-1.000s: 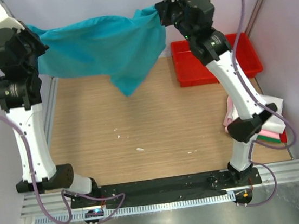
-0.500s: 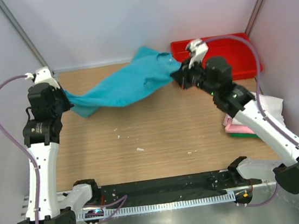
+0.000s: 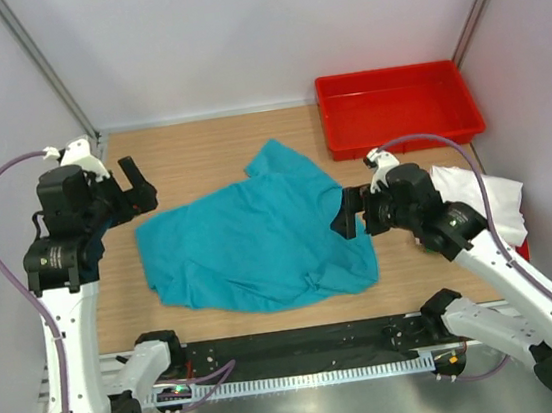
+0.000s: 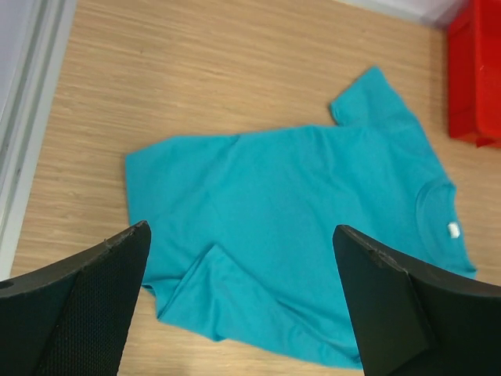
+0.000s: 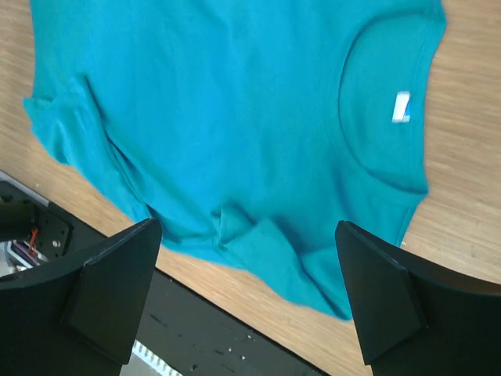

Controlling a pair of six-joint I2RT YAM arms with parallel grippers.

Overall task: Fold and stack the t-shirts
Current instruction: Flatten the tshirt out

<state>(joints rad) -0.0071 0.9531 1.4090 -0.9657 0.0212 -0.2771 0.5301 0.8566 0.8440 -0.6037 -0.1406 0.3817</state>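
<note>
A: Top view first, where is the teal t-shirt [image 3: 255, 239]?
B: Spread on the wooden table [image 3: 198, 145] about the middle, rumpled along its 6 o'clock edge, one sleeve pointing to 12 o'clock

A: And the arms?
B: The left gripper [image 3: 133, 189] is off the shirt's 9 o'clock side, apart from the cloth. The right gripper [image 3: 344, 216] is at the 3 o'clock edge, over the neck end; it does not touch. The red tray [image 3: 396, 73] sits at the table's 1 o'clock corner, and a white cloth pile [image 3: 481, 196] lies at 3 o'clock, partly behind the right arm

A: Left wrist view?
B: It looks down on the whole shirt, lying flat. The black fingers [image 4: 94, 305] stand wide apart at 7 and 5 o'clock with nothing between them. The white neck label [image 4: 453, 229] shows at 3 o'clock, a strip of the tray at 2 o'clock, and one hem corner is folded at 7 o'clock

A: Right wrist view?
B: The collar and label are at 2 o'clock and the shirt fills the upper frame. These fingers [image 5: 391, 305] are spread wide too, gripping nothing. A doubled-up sleeve lies at 6 o'clock near the table's edge, with the black base plate [image 5: 39, 227] at 8 o'clock
</note>
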